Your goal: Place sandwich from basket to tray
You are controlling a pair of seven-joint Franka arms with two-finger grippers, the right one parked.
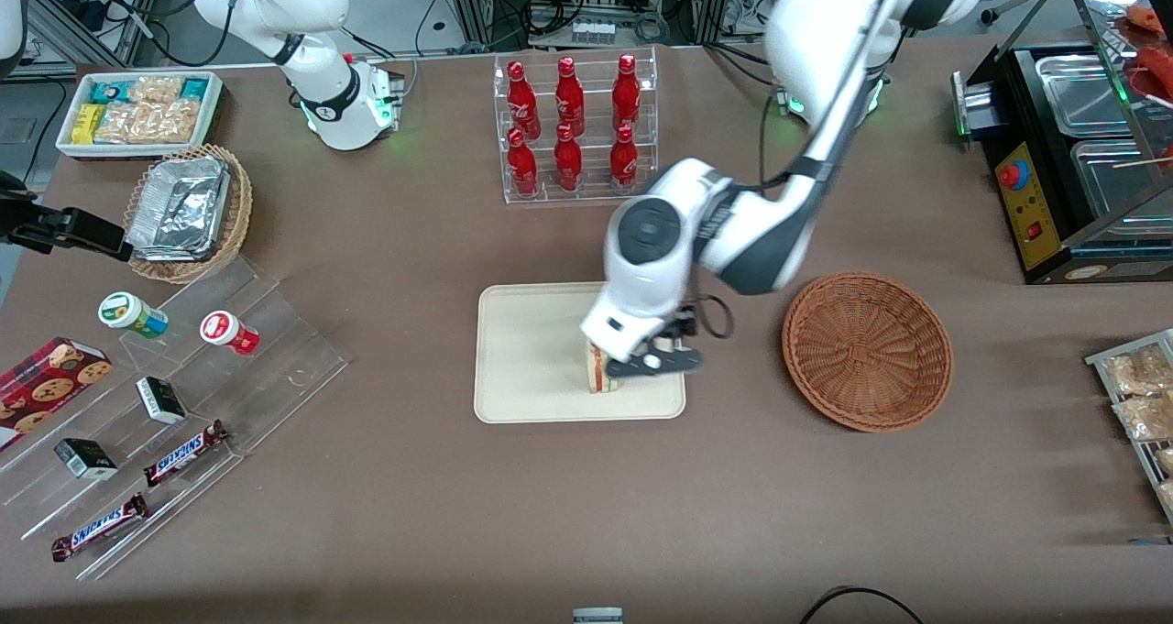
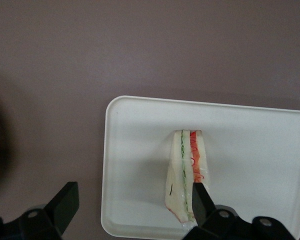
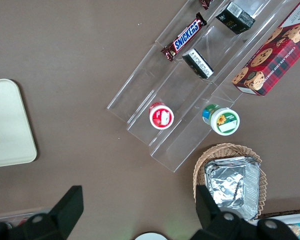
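Observation:
The sandwich [image 1: 597, 372] [image 2: 186, 170], a pale wedge with green and red-orange layers on its cut edge, stands on the cream tray [image 1: 522, 349] [image 2: 135, 150] near the tray's middle. My gripper [image 1: 655, 354] [image 2: 134, 192] hovers well above the tray, open. One finger [image 2: 200, 197] is well above the sandwich; the other finger [image 2: 65, 200] is out over the bare table. The reddish-brown basket [image 1: 866, 349] sits empty beside the tray, toward the working arm's end.
A clear rack of red bottles [image 1: 573, 129] stands farther from the front camera than the tray. Toward the parked arm's end are a tan basket with foil [image 1: 188, 212], a snack bin [image 1: 137, 111] and a stepped acrylic display [image 1: 183, 404]. A black appliance [image 1: 1072, 157] stands at the working arm's end.

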